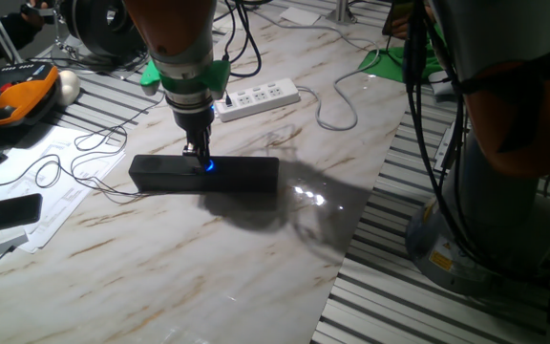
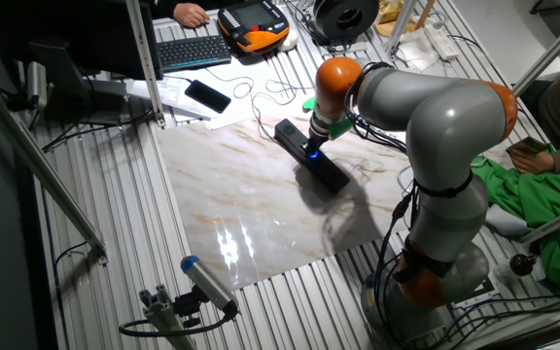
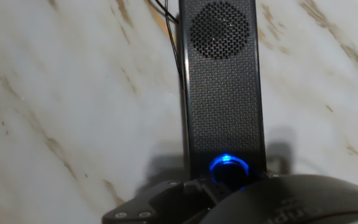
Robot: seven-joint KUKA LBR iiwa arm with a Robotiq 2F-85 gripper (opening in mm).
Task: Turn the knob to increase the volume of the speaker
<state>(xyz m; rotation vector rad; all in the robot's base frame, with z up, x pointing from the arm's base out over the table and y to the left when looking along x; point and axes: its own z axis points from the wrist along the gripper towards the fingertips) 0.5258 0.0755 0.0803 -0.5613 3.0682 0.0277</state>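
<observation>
End effector (image 1: pixel 199 157) is down at the knob (image 3: pixel 229 168), which glows blue in the middle of the speaker (image 1: pixel 203 174) lying on the marble desk (image 1: pixel 208 258). Whether the fingers really grip the knob, I cannot tell; the hand view hides them. To do the turn well, rotate about the knob's own axis, slowly, without pushing sideways, because the light speaker could slide toward the white power strip (image 1: pixel 258 98) behind.
</observation>
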